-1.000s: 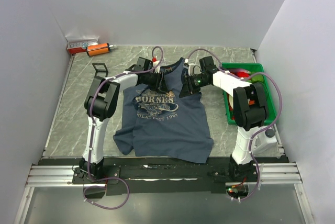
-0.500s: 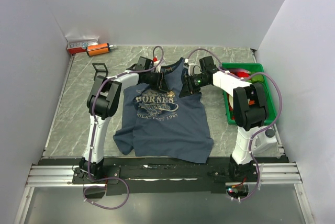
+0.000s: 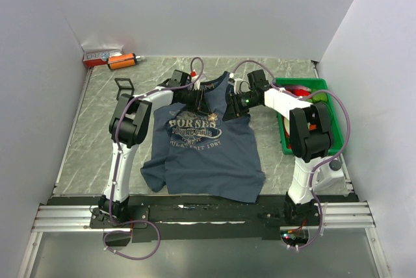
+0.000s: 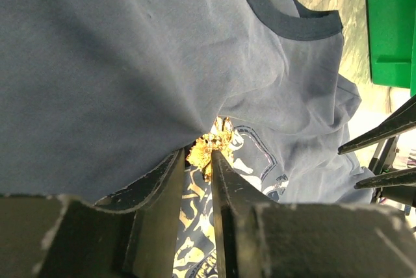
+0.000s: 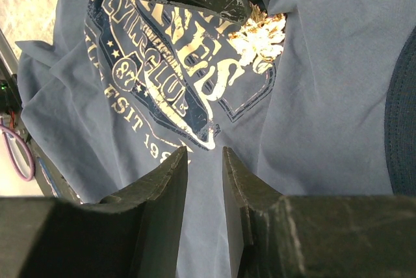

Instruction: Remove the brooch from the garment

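Closing on the likely stiff, light brooch (image 4: 211,143) by its edge — left gripper (image 4: 198,156) still slightly open at it, soft garment (image 4: 117,63) puckering (right gripper (image 5: 203,151) jaws narrowly apart, empty).

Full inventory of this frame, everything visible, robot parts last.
sleeveless tank top: 1, navy with pale chest print, flat at table centre
ornate metal brooch: 1, gold, on the top's chest by the print
plastic bin: 1, green, right edge
bin contents: count unclear, red and green, inside bin
cylinder: 1, orange, back left
flat box: 1, red-white, back-left corner
small bracket-like object: 1, black, left of top
table: 1, grey marbled
left gripper: slightly open, closing on brooch
right gripper: slightly open, over the print
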You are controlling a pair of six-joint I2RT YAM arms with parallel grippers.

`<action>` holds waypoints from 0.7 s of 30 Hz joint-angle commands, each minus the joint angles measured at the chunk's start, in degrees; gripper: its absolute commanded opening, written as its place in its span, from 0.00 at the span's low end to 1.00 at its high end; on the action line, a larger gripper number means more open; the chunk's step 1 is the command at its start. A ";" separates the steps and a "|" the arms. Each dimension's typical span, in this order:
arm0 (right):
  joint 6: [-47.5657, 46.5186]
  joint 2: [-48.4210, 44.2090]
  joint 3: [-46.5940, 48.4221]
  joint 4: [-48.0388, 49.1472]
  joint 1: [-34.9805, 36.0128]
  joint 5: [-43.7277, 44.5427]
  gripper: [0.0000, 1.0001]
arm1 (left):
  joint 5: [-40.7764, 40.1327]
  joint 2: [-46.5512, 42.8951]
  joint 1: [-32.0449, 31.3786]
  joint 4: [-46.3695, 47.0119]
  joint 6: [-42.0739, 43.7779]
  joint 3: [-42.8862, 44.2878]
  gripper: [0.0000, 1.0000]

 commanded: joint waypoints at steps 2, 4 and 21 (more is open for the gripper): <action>-0.35 -1.82 1.99 0.44 0.24 0.08 0.36 | 1.95 0.87 -0.26 -0.37 -0.55 2.02 0.27; -0.35 -1.55 2.16 0.53 0.33 0.17 0.36 | 2.03 0.78 -0.26 -0.64 -0.19 2.11 0.21; -10.78 -1.99 6.38 -3.08 3.14 3.24 0.37 | 10.47 -0.36 2.64 -5.30 -3.43 8.79 0.01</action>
